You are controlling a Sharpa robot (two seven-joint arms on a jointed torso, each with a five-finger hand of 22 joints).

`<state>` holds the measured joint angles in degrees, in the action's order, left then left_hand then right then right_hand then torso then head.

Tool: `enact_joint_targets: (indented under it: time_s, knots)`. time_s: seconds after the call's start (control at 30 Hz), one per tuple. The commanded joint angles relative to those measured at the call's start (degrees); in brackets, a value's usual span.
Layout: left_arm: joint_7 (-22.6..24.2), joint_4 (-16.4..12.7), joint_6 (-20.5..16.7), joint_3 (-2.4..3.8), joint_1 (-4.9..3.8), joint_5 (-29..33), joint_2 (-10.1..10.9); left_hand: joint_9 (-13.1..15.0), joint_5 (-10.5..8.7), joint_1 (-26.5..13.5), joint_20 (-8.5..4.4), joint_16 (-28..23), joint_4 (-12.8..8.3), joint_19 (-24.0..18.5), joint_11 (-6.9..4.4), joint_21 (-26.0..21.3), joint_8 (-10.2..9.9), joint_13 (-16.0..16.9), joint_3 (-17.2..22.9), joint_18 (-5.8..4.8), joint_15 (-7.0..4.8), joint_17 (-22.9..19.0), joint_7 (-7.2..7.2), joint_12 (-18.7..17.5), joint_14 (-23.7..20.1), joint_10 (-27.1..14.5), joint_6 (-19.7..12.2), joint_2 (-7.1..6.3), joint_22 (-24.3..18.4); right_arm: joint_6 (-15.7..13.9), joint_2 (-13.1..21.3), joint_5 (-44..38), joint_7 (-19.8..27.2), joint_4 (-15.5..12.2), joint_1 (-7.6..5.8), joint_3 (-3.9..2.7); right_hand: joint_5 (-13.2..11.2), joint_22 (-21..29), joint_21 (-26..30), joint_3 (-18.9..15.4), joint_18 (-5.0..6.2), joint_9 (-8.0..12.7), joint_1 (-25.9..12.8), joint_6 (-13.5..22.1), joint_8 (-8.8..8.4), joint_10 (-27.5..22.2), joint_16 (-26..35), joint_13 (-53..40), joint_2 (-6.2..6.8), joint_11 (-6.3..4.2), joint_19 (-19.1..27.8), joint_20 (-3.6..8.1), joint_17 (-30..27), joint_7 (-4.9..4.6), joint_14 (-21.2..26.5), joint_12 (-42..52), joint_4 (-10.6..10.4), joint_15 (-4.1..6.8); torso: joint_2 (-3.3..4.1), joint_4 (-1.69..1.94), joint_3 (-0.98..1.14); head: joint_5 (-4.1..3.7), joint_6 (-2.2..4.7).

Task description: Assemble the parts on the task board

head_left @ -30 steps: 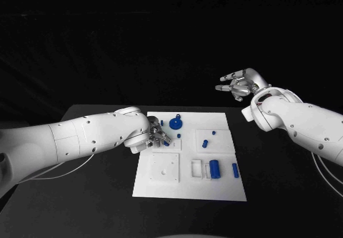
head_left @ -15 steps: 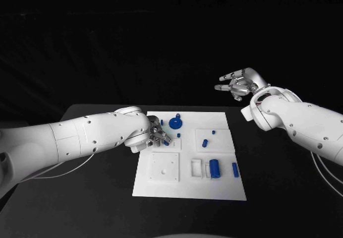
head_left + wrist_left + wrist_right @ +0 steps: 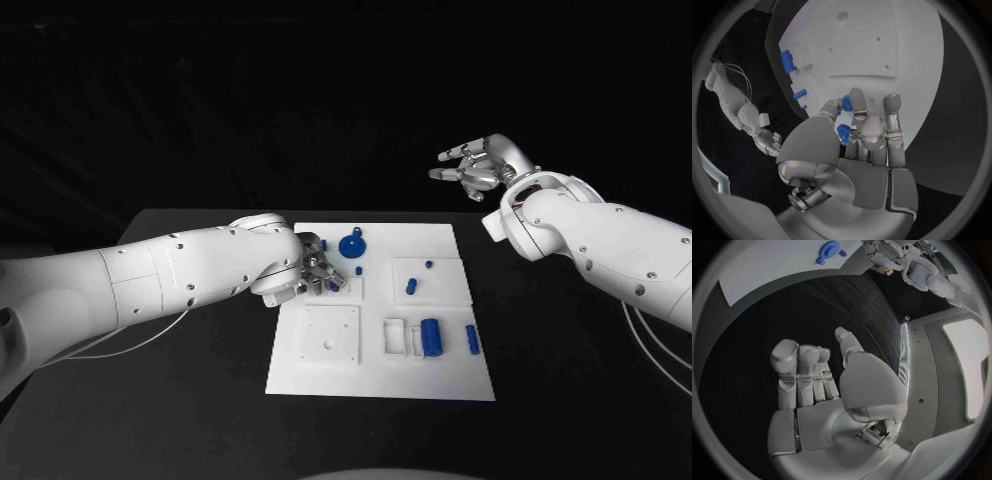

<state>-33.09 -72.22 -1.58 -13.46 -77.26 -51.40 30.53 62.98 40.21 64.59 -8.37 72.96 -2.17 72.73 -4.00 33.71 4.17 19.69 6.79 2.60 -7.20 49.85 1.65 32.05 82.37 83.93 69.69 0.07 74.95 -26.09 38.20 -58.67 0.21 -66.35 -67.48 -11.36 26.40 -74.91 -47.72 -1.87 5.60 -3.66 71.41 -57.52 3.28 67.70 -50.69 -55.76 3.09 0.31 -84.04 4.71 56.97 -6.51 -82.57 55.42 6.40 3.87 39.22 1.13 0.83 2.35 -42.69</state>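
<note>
Seen from left wrist: small blue plastic part [image 3: 843,134] pinched in silver left hand [image 3: 864,145] over white task board [image 3: 879,45]. Silver right hand [image 3: 480,168] raised, fingers apart, holding nothing.

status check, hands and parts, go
Left hand pinching a small blue part over the task board. Right hand raised clear, fingers apart, holding nothing. Nothing in the way.

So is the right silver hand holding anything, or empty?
Empty. The right hand is raised off the black table, fingers apart, nothing between them.
</note>
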Motion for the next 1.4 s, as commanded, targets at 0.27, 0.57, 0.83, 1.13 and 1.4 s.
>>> enact_joint_targets:
  time_s: [0.27, 0.57, 0.83, 1.13, 1.4]
  knots:
    - [0.2, 0.2, 1.9, -0.23, 0.63, -0.8, -0.5, 1.6, -2.74, 0.7, 0.01, 0.6, -4.1, 1.0, -0.56, -1.1, -0.2, 0.0, 4.9, -0.85, -0.31, 0.1, -3.73, 0.6, 0.2, 2.9, 4.1, -0.39, 0.8, 0.9, -0.1, -0.3, 0.1, 0.0, -0.01, -0.04, -0.5, -4.8, 0.3, -0.3, 0.58, -0.1, -0.2, 0.4, 0.31, -0.1, 0.4, 0.0, -0.23, -0.08, -3.4, 0.34, -0.1, -0.07, -0.1, -0.4, -0.2, 0.13, -0.02, 0.02, 0.01, -0.05, -0.08]
    - [0.2, 0.4, 1.8, -0.23, 0.75, -1.0, -0.6, 2.3, -7.71, 1.5, -0.01, 0.7, -1.5, 1.4, -0.66, -1.5, -0.3, 0.2, 2.3, -1.03, -0.36, 0.0, -4.03, 0.8, 0.2, 2.9, 4.4, -0.93, 1.0, 1.0, -0.1, -0.3, 0.1, 0.1, -0.01, -0.03, -0.5, -4.8, 0.3, -0.4, 0.58, -0.1, -0.2, 0.4, 0.32, -0.1, 0.5, 0.1, -0.27, -0.08, -3.4, 0.34, -0.1, -0.07, -0.1, -0.4, -0.4, 0.13, -0.02, 0.01, 0.0, -0.11, -0.05]
    - [0.2, 0.4, 1.8, -0.23, 0.79, -1.4, -0.2, 1.9, -12.8, 2.1, -0.07, 0.8, 1.7, 1.5, -0.75, -1.9, -0.3, 0.3, -1.0, -1.18, -0.41, -0.3, -4.3, 0.9, 0.2, 2.9, 4.9, -2.37, 1.0, 0.9, 0.0, -0.3, 0.1, 0.1, -0.01, -0.03, -0.5, -4.7, 0.4, -0.5, 0.59, -0.1, -0.2, 0.5, 0.31, -0.2, 0.6, 0.1, -0.26, -0.08, -3.4, 0.35, -0.1, -0.08, -0.1, -0.4, -0.5, 0.13, -0.03, 0.09, -0.01, -0.21, -0.14]
    - [0.3, 0.4, 1.7, -0.22, 0.85, -1.9, 0.0, 2.1, -19.72, 3.1, -0.09, 0.9, 6.3, 1.5, -0.74, -2.1, -0.2, 0.5, -3.7, -1.29, -0.41, -0.4, -4.39, 0.9, 0.2, 2.9, 5.5, -3.93, 1.0, 0.9, 0.0, -0.3, 0.1, 0.2, 0.0, -0.03, -0.4, -4.7, 0.4, -0.6, 0.59, -0.1, -0.3, 0.5, 0.32, -0.2, 0.6, 0.1, -0.22, -0.07, -3.4, 0.35, -0.2, -0.08, -0.1, -0.4, -0.7, 0.13, -0.02, 0.04, -0.04, -0.25, -0.18]
    - [0.3, 0.3, 1.2, -0.22, 0.87, -2.1, 0.4, 3.2, -31.14, 2.2, -0.05, 1.0, 12.6, 1.6, -0.69, -2.2, -0.1, 0.7, -2.5, -1.28, -0.36, -0.4, -4.21, 1.1, 0.2, 2.9, 6.5, -7.77, 1.0, 0.9, 0.0, -0.3, 0.2, 0.2, 0.01, -0.03, -0.4, -4.7, 0.4, -0.7, 0.59, -0.1, -0.3, 0.6, 0.32, -0.1, 0.7, 0.1, -0.18, -0.06, -3.4, 0.35, -0.2, -0.11, -0.1, -0.4, -0.8, 0.13, -0.03, 0.04, -0.06, -0.29, -0.08]
